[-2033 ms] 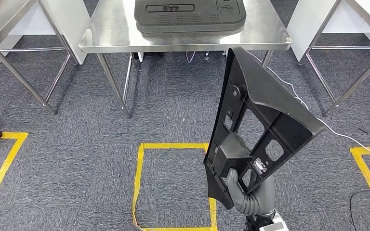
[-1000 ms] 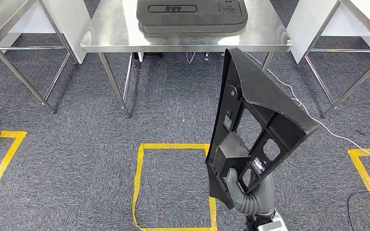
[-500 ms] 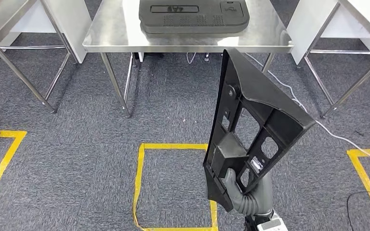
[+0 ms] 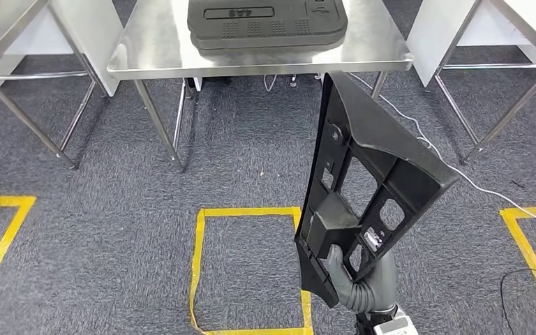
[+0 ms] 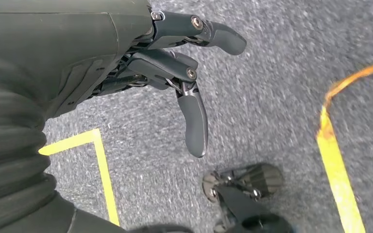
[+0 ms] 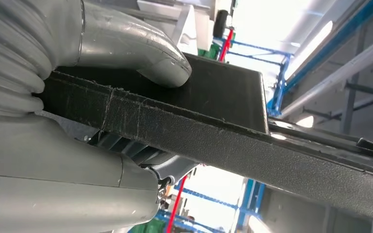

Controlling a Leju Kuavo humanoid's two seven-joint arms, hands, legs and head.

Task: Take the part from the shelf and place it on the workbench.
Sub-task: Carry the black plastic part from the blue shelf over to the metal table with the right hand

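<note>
My right hand (image 4: 342, 269) grips the lower end of a large black plastic part (image 4: 363, 174), a ribbed panel with several cut-outs, held upright over the carpet. In the right wrist view the thumb (image 6: 145, 53) presses on the part's edge (image 6: 213, 131). Ahead stands the steel workbench (image 4: 153, 59) with a black moulded part (image 4: 265, 24) lying flat on it. My left hand (image 5: 175, 73) hangs over the floor, fingers apart and holding nothing.
Yellow tape squares (image 4: 202, 265) mark the grey carpet. More steel tables stand at the far left (image 4: 14, 77) and far right (image 4: 509, 84). A white cable (image 4: 474, 185) runs across the floor to the right. A small dark wheeled thing (image 5: 243, 189) sits near my left hand.
The whole picture has shifted a little, so the camera has moved; the workbench now sits slightly further left. The part stays in my right hand the same way.
</note>
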